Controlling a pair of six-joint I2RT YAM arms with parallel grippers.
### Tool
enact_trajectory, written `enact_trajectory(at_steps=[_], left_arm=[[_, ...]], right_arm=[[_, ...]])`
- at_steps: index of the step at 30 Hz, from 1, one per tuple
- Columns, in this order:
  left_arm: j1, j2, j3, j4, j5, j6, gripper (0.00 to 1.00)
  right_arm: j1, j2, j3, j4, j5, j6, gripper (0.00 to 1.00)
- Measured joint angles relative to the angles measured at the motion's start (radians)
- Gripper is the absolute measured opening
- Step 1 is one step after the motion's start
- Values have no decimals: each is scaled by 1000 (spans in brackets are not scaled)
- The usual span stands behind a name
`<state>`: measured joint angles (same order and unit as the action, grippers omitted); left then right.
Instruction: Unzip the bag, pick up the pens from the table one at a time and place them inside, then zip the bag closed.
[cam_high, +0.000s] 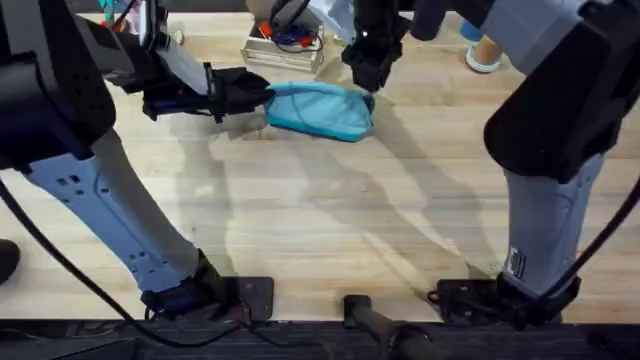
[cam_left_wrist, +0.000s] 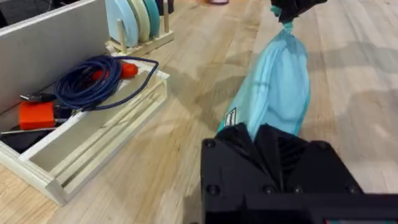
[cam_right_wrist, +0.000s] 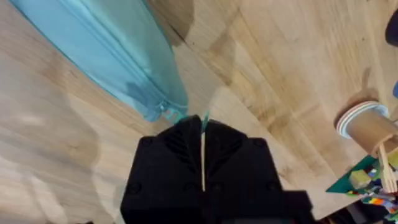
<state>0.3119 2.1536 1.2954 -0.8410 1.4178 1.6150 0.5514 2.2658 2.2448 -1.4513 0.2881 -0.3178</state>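
Note:
The light-blue bag (cam_high: 320, 108) is held up above the table (cam_high: 320, 220) at the back middle, stretched between both arms. My left gripper (cam_high: 262, 95) is shut on the bag's left end; in the left wrist view its black fingers (cam_left_wrist: 261, 134) pinch the fabric of the bag (cam_left_wrist: 280, 87). My right gripper (cam_high: 368, 75) is at the bag's right end. In the right wrist view that gripper (cam_right_wrist: 203, 134) is shut on the thin teal zipper pull, just off the corner of the bag (cam_right_wrist: 112, 50). The pens are out of view.
A wooden tray (cam_left_wrist: 99, 134) with a coiled blue cable (cam_left_wrist: 93, 81) and an orange item stands just behind the bag, also seen as the tray (cam_high: 285, 45). A rack of round discs (cam_left_wrist: 134, 18) is behind it. A paper cup (cam_right_wrist: 367, 127) stands at the back right.

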Motion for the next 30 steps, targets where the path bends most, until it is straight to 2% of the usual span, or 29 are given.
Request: enact_trajectory(at_steps=[14,28,30], left_arm=[[-8,0,0,-4,0,-7,39],[-8,0,0,-4,0,-8,39],[-7,0,0,-5,0,-8,39]], right_arm=[[-47,0,0,-82,-11,26,33],[-101,12,3,-98,-81,65,33],[-117,20,3,-118,-58,75,33]])
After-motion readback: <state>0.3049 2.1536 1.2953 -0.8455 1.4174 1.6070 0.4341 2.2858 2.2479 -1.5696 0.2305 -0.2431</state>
